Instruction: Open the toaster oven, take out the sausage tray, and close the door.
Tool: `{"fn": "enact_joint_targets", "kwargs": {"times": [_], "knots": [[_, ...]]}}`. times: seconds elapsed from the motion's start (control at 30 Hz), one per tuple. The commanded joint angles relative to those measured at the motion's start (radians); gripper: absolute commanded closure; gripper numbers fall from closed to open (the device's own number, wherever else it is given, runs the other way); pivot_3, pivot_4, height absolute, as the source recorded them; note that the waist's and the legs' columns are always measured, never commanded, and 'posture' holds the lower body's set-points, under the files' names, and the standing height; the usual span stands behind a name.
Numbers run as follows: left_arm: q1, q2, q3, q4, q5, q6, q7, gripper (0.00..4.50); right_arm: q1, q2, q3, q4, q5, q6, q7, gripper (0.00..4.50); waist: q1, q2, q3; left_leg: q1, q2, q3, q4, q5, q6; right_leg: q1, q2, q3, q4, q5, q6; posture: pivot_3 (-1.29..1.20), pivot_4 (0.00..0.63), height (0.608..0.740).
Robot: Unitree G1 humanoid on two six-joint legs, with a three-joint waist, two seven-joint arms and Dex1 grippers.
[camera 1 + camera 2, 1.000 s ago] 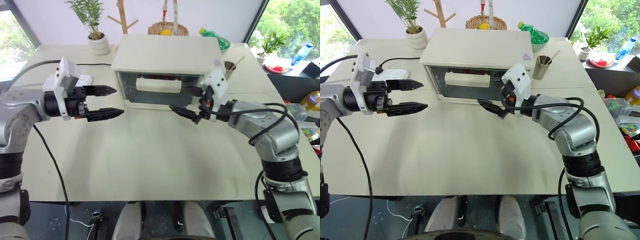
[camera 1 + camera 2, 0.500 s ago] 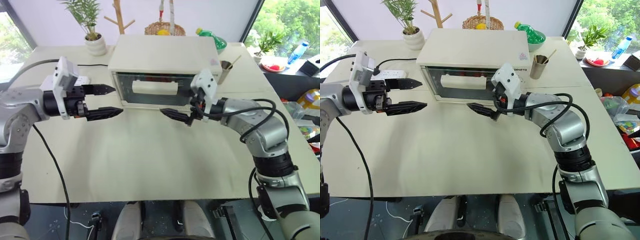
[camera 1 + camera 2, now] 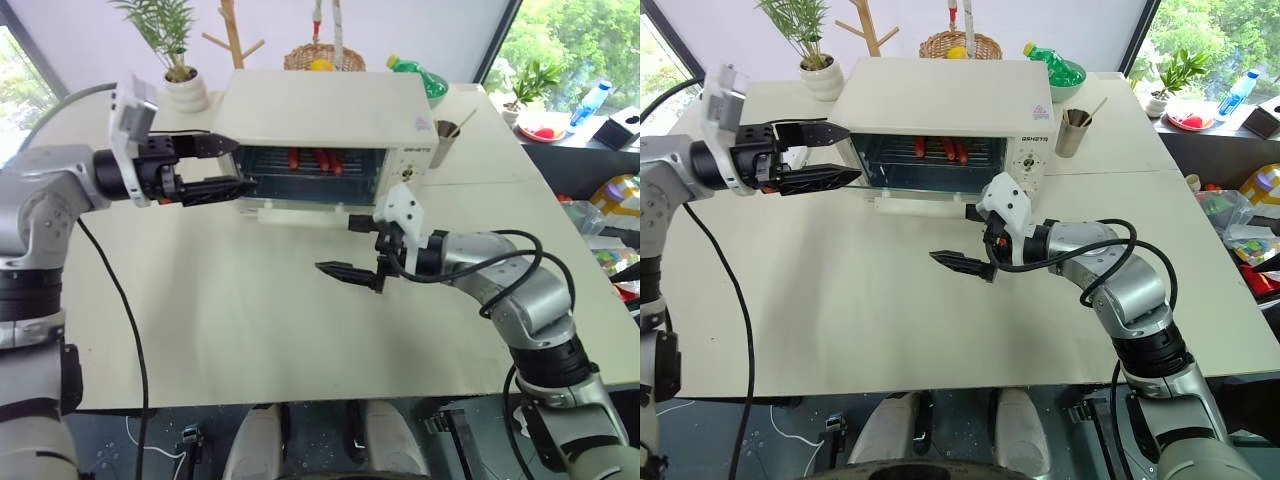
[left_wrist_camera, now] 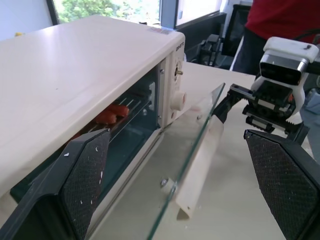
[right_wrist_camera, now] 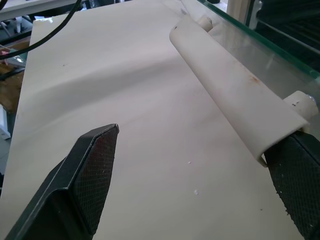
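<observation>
Toaster oven [image 3: 330,110] at the table's far edge, door [image 3: 300,212] now hanging dropped open, no longer shut as a second ago. Sausage tray [image 3: 318,160] sitting inside on the rack. Right gripper [image 3: 362,250] still at the handle, fingers spread; left gripper [image 3: 222,167] nearing the opening's left corner, fingers spread. Opening step likely done; tray removal next.

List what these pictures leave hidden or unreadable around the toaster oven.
- Sausage tray: head views show red sausages on the rack; the toaster oven roof hides the tray's rim.
- Control panel markings: too small.
- Door: left wrist view shows it edge-on; how far down it hangs is unclear.
</observation>
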Motion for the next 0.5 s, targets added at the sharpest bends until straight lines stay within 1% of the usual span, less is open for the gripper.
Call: {"fn": "enact_joint_targets", "kwargs": {"times": [0.03,0.23,0.4,0.5], "knots": [[-0.031,-0.004,-0.067,0.049,0.107,-0.124,-0.049,1.3,0.009,0.014,-0.003,-0.046,0.006,-0.012,-0.012,0.0,0.001,0.0,0.0,0.0,0.0,0.0,0.0,0.0,0.0,0.0,0.0,0.0,0.0,0.0,0.0,0.0,0.15,0.74],[-0.083,-0.054,-0.121,0.151,0.188,-0.205,-0.091,4.47,0.042,0.018,-0.007,-0.071,0.008,-0.009,-0.033,0.0,0.002,0.0,0.0,0.0,0.0,0.0,0.0,0.0,0.0,0.0,0.001,0.0,0.0,0.0,0.0,0.0,0.15,0.74],[-0.133,-0.088,-0.124,0.215,0.212,-0.217,-0.106,4.47,0.055,0.019,-0.011,-0.088,0.012,-0.004,-0.051,0.0,0.002,0.0,0.0,0.0,0.0,0.0,0.0,0.0,0.0,0.0,0.001,0.0,0.0,0.0,0.0,0.0,0.15,0.74],[-0.129,-0.092,-0.15,0.233,0.259,-0.261,-0.124,4.47,0.061,0.013,-0.016,-0.094,0.011,-0.002,-0.06,0.0,0.002,0.0,0.0,0.0,0.0,-0.001,0.0,0.0,0.0,0.0,0.001,0.0,0.0,0.0,0.0,0.0,0.15,0.74]]}}
